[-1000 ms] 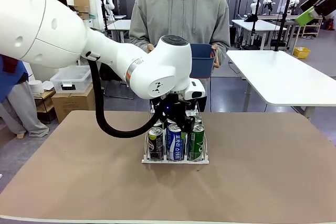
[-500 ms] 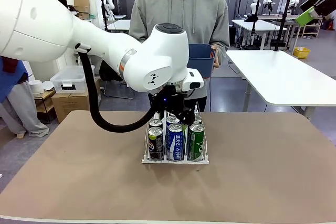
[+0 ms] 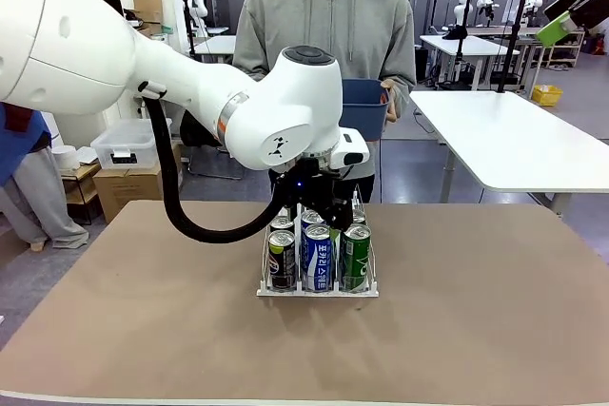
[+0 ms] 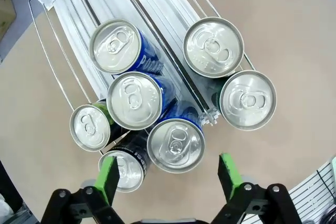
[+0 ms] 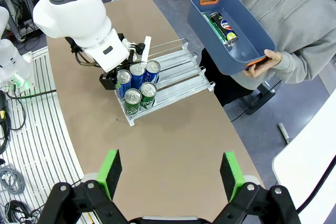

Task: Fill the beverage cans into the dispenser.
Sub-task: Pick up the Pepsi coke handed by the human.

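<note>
A matte brown bench (image 3: 476, 320) fills the foreground of a workshop lined with white tables (image 3: 514, 140) and storage boxes (image 3: 128, 145). On it stands the dispenser (image 5: 181, 69), a low rack of thin wire dividers over a ribbed white base, three lanes wide. Seven beverage cans (image 4: 135, 99) stand upright and packed together at the end nearest the robot, their round silver tops and pull tabs catching the light. The bodies are black, blue-and-white and green; the far stretch of the lanes is bare.

The left gripper (image 4: 168, 177) hangs just over those cans, its jaws spread wide and gripping nothing, green pads (image 4: 108, 177) to either side of the cans nearest it. The right gripper (image 5: 170, 167) is held high over the bench, well apart from the rack, its jaws likewise spread around empty air.

At the far side a person (image 3: 324, 26) in a grey hooded top holds a smooth blue plastic bin (image 5: 261, 39) in both hands. One more dark can (image 5: 223, 27) lies on its side inside.
</note>
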`<state>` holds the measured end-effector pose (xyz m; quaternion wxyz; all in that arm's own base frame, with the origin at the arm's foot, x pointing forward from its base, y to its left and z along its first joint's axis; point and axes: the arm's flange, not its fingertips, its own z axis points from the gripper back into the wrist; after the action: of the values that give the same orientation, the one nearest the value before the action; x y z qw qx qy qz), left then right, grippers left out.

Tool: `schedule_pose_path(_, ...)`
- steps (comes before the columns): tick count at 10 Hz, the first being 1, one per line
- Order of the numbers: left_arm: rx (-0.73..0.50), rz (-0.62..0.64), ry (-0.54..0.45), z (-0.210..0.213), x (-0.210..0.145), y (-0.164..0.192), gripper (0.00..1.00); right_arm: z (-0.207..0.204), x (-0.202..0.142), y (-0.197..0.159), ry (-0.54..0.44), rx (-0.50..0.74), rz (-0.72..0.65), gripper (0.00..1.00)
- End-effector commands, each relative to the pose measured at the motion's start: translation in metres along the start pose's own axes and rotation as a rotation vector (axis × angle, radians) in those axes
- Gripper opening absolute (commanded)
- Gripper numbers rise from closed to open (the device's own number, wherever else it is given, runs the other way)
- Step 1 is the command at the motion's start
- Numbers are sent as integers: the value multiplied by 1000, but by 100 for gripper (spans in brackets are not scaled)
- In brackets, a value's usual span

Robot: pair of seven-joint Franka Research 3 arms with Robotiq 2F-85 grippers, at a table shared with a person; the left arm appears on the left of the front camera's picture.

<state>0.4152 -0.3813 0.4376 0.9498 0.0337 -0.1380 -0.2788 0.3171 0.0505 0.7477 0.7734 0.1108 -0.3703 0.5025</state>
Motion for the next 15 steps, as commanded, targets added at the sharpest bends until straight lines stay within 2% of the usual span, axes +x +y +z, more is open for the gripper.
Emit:
schedule_pose_path(1, -1, 3, -4, 2, 3, 1, 100, -1, 0, 0, 1, 2, 6, 100)
schedule_pose_path(4, -1, 1, -3, 1, 2, 0, 100, -1, 0, 0, 1, 2, 6, 100)
schedule_pose_path(6, -108, -20, -66, 56, -33, 43, 100, -1, 0, 0, 1, 2, 6, 100)
schedule_pose_path(7, -105, -36, -109, 76, -45, 61, 100, -1, 0, 0, 1, 2, 6, 100)
schedule_pose_path(10, -86, -131, -140, 143, -62, 128, 100, -1, 0, 0, 1, 2, 6, 100)
schedule_pose_path(12, -193, -305, -155, 190, -77, 171, 100, -1, 0, 0, 1, 2, 6, 100)
schedule_pose_path(14, -234, -340, -205, 219, -88, 199, 100, -1, 0, 0, 1, 2, 6, 100)
schedule_pose_path(15, -216, -315, -221, 236, -97, 208, 100, -1, 0, 0, 1, 2, 6, 100)
